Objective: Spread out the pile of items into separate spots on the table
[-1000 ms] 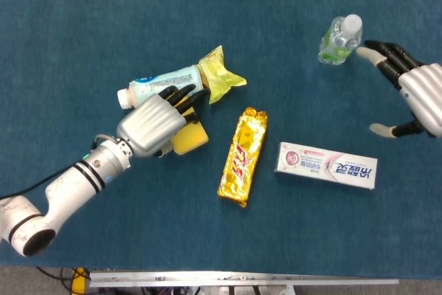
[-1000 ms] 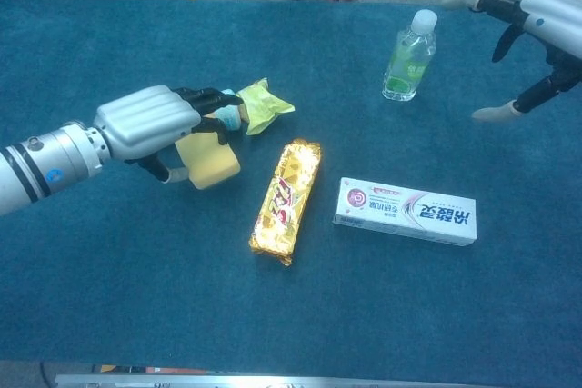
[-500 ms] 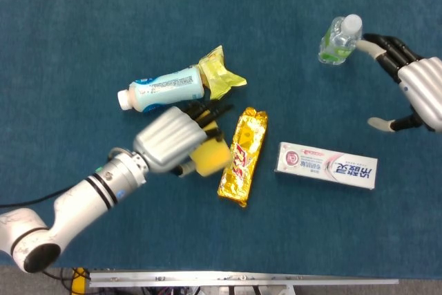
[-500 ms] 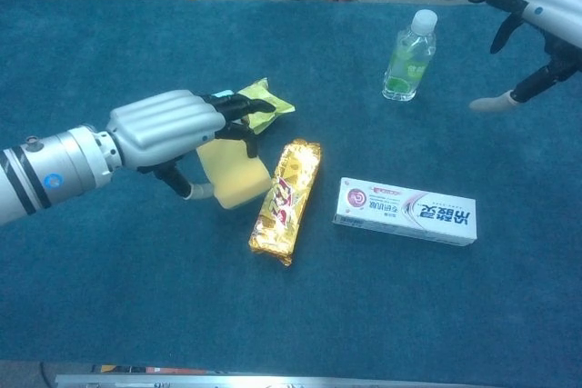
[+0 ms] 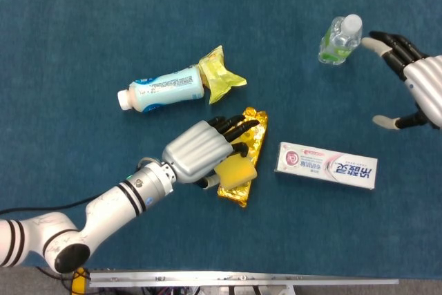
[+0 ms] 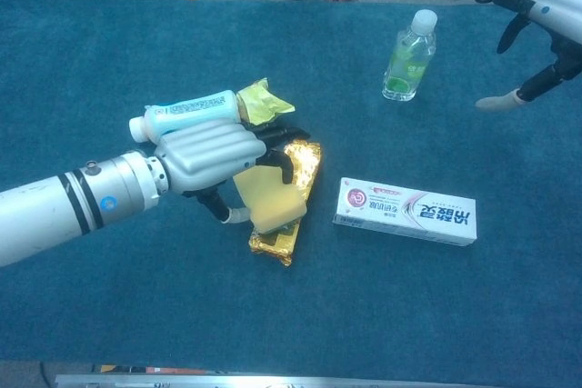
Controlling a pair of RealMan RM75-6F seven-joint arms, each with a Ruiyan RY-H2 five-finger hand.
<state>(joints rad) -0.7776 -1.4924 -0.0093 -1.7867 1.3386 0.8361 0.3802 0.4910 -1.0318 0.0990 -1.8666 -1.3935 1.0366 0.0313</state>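
Risk 1: the left robot hand carries the yellow sponge directly above the gold snack bar. Releasing here would stack 2 items and defeat the spreading task.
Risk 2: the hold looks shallow, fingers over the top and thumb beneath. A slip would likely drop the sponge onto the bar.
Risk 3: a low sweep could drag the bar toward the toothpaste box.
Left robot hand: closed around the sponge, holding it over the lower half of the bar; whether the sponge touches the bar cannot be told.
Right robot hand: spread wide, holding nothing, just beside the water bottle and not touching it.
Remaining pile: the blue tube bottle lies against the yellow-green wrapper on the counter.
Suggested drop zone: bare counter near the front edge, well apart from the other items.
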